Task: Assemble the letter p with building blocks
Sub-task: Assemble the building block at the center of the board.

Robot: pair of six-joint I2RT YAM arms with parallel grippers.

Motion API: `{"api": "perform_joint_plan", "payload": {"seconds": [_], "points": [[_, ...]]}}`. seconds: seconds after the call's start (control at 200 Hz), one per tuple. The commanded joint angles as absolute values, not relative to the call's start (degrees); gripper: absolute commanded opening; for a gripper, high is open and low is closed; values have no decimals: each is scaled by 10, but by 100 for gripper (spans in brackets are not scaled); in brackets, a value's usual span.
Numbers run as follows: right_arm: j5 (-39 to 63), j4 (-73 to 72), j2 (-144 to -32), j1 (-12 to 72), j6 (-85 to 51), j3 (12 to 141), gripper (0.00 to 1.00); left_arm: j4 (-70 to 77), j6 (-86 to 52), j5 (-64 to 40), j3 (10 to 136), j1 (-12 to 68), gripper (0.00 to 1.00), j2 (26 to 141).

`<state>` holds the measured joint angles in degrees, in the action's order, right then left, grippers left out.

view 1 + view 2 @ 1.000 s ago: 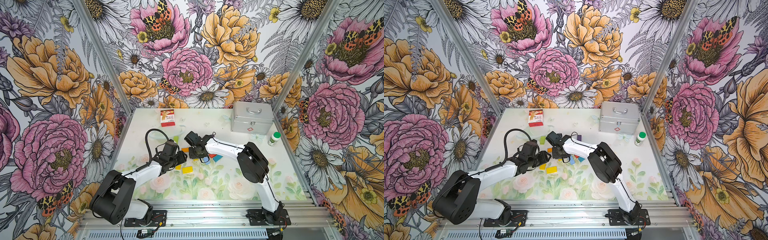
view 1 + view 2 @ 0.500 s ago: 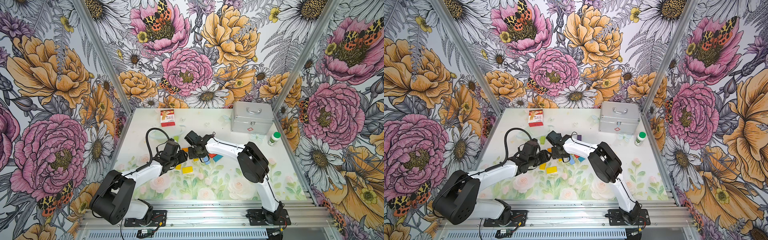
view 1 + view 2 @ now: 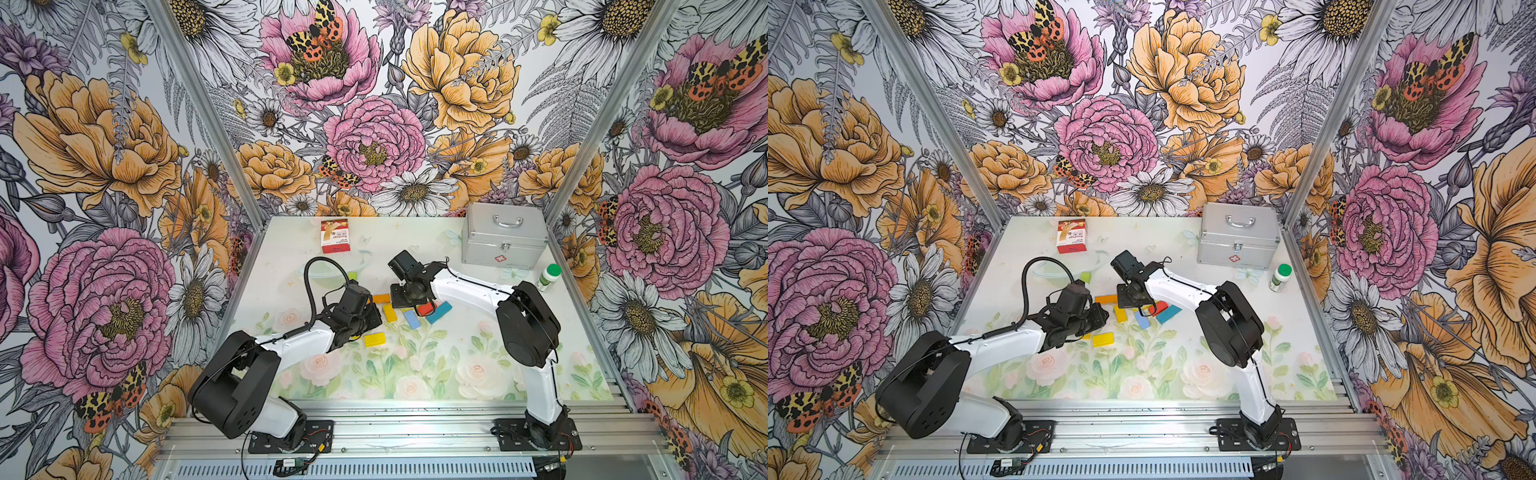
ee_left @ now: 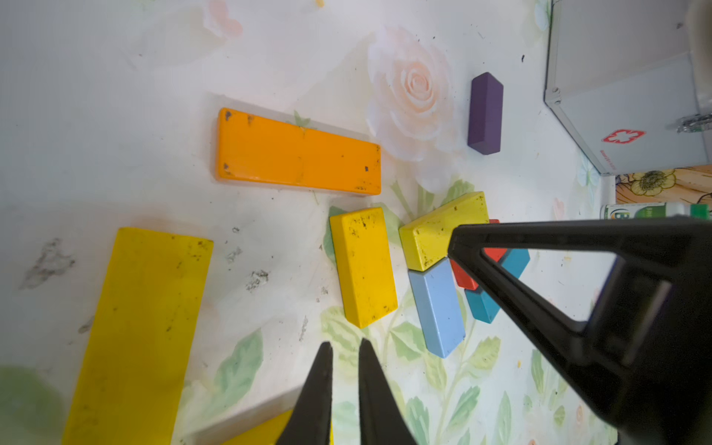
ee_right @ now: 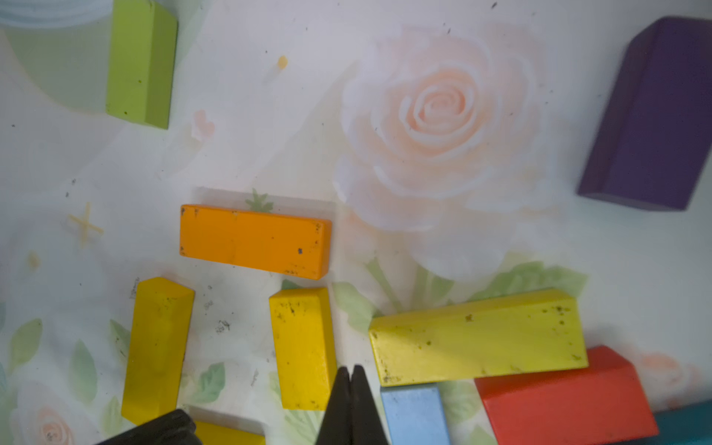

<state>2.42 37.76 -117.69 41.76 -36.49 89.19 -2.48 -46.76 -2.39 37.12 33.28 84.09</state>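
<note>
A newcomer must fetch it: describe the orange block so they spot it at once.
Find the silver first-aid case at the table's far right, then the cluster of coloured blocks mid-table. The orange block lies flat at the cluster's back edge, clear of the nearest yellow block; it is the only orange one.
</note>
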Motion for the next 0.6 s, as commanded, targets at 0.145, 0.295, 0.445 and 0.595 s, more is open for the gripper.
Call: {"api": "perform_joint_plan", "payload": {"seconds": [0.145,0.295,0.445,0.595], "points": [[100,335,-1173,415,-329,883,0,41,-501,-14,398,344,0,908],[108,333,-1180,415,-329,883,0,41,-504,-18,409,343,0,930],[107,325,-1184,415,-340,869,0,41,-503,-20,407,339,0,934],[103,318,-1188,416,-353,857,0,47,-505,-27,400,331,0,934]]}}
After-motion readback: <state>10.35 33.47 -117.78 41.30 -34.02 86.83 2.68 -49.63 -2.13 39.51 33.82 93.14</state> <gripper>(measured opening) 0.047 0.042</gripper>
